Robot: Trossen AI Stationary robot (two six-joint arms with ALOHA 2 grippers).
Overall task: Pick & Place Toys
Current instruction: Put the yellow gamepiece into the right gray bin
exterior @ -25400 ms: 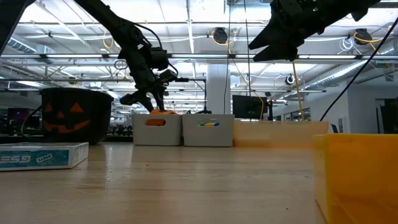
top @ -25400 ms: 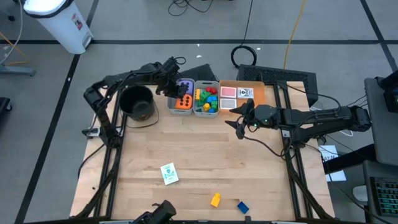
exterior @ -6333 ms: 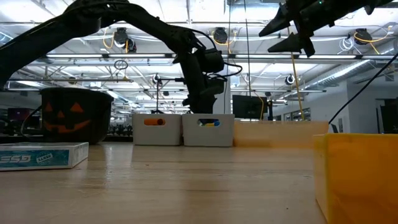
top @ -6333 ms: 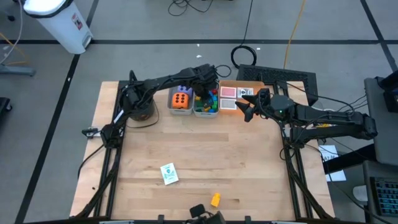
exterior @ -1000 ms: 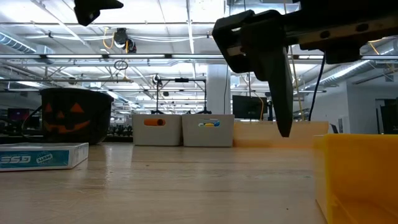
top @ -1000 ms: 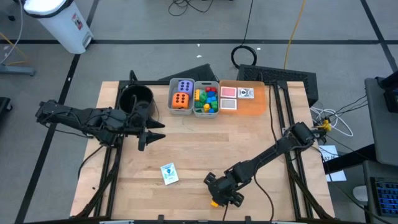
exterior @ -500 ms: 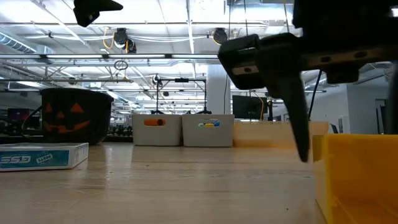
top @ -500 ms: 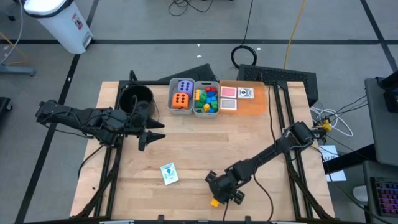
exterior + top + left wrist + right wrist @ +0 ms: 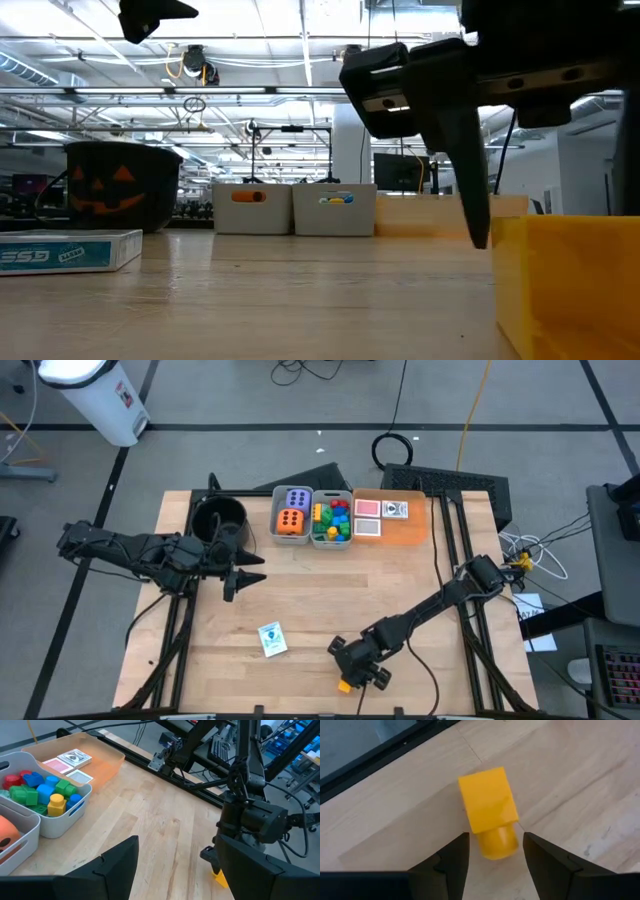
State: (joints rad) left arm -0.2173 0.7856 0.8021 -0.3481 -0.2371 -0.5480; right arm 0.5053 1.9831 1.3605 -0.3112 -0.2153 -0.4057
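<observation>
A yellow brick (image 9: 487, 805) lies on its side near the table's front edge, and my right gripper (image 9: 495, 839) is part open around it there; the high view shows the brick (image 9: 346, 684) just under that gripper (image 9: 347, 677). In the low view the brick (image 9: 570, 290) fills the right foreground with one dark finger (image 9: 468, 180) at its side. My left gripper (image 9: 245, 570) hangs open above the table's left part, holding nothing. A boxed card pack (image 9: 271, 638) lies flat on the wood left of the brick. My right gripper has the brick's round stud end (image 9: 510, 842) between its two fingers. The fingers come slanting down from the table's far right side and stand on either side of the stud. The brick rests on its side on the table.
At the far edge stand a grey bin with a purple and an orange die (image 9: 291, 516), a grey bin of coloured bricks (image 9: 332, 520) and an orange tray (image 9: 410, 525) with cards. A black pumpkin bucket (image 9: 220, 520) stands to their left. Bare wood lies in the middle.
In the low view my right gripper's visible finger has swung in against the yellow brick's side, and the brick has slid a little toward the table's left. It still lies on the table.
</observation>
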